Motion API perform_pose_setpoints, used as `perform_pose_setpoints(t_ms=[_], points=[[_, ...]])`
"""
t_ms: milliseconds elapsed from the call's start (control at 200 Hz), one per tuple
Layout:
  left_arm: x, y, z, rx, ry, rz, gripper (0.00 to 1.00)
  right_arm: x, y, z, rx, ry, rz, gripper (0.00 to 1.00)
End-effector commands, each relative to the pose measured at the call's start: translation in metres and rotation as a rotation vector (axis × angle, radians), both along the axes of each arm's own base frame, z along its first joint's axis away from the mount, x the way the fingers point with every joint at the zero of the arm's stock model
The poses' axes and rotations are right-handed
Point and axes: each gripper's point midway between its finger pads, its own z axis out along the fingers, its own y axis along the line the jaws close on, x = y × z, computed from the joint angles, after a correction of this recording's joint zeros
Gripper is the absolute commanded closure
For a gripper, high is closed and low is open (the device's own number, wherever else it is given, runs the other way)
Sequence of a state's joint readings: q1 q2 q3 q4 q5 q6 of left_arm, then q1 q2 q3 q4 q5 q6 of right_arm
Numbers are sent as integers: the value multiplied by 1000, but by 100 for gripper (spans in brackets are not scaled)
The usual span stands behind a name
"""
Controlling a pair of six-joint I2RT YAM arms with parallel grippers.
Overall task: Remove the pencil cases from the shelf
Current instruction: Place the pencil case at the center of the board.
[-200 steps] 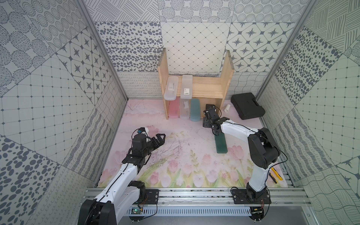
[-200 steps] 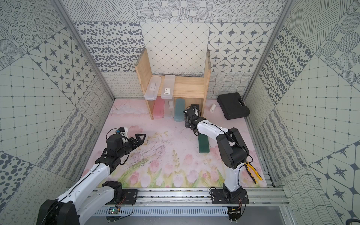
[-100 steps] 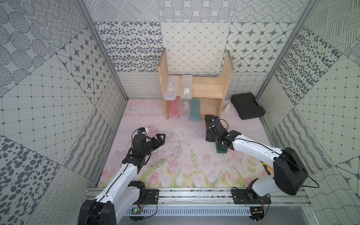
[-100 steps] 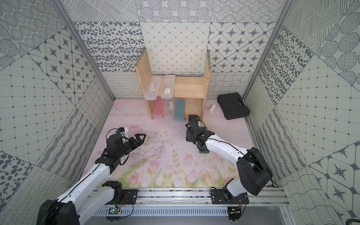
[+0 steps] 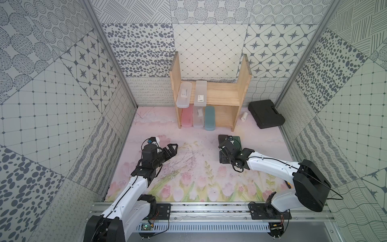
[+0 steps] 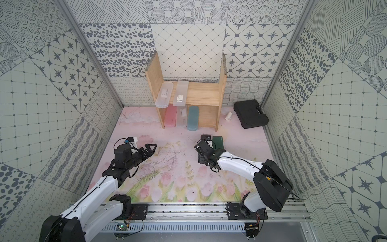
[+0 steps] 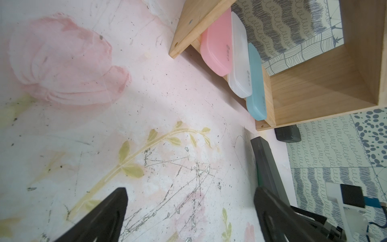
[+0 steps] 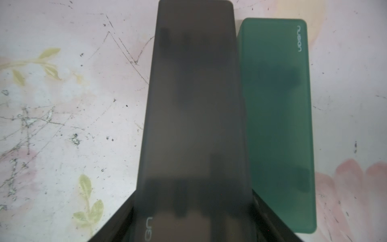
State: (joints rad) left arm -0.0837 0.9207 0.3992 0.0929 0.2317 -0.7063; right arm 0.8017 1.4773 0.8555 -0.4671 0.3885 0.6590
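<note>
Black pencil case (image 8: 192,88) is gripped by outstretched right tool (image 5: 225,149).

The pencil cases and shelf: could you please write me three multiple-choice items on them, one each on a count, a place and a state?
1. How many pencil cases are on the shelf?
A. three
B. five
C. seven

2. Where is the dark green case?
A. on the shelf's upper board
B. under the shelf
C. on the mat beside the black case

3. The right gripper is:
A. shut on the black case
B. open and empty
C. open above the shelf

Answers:
1 B: two clear cases lie on the upper board, with a pink case, a clear case and a light blue case below.
2 C: the right wrist view shows it flat on the mat alongside the black case.
3 A: the black case runs out from between its fingers in the right wrist view.
</note>
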Motion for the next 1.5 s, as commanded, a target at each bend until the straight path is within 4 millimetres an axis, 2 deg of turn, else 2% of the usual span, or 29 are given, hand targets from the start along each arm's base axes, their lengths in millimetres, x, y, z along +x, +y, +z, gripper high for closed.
perform_pose_setpoints(t_ms=[0,410,980,1295,1496], points=[[5,-1,13,-4,-46,-6,0,9,1,-5,-7,-29,-46,42],[5,-1,13,-4,-47,-7,1,12,9,-28,-35,-6,-62,40],[5,-1,14,-5,-50,-5,1,0,7,-46,-62,51,-54,27],[4,-1,16,-2,-57,-4,1,1,12,-27,-33,30,-31,16],[2,-2,26,13,-86,-16,1,4,12,11,30,-36,-8,10]])
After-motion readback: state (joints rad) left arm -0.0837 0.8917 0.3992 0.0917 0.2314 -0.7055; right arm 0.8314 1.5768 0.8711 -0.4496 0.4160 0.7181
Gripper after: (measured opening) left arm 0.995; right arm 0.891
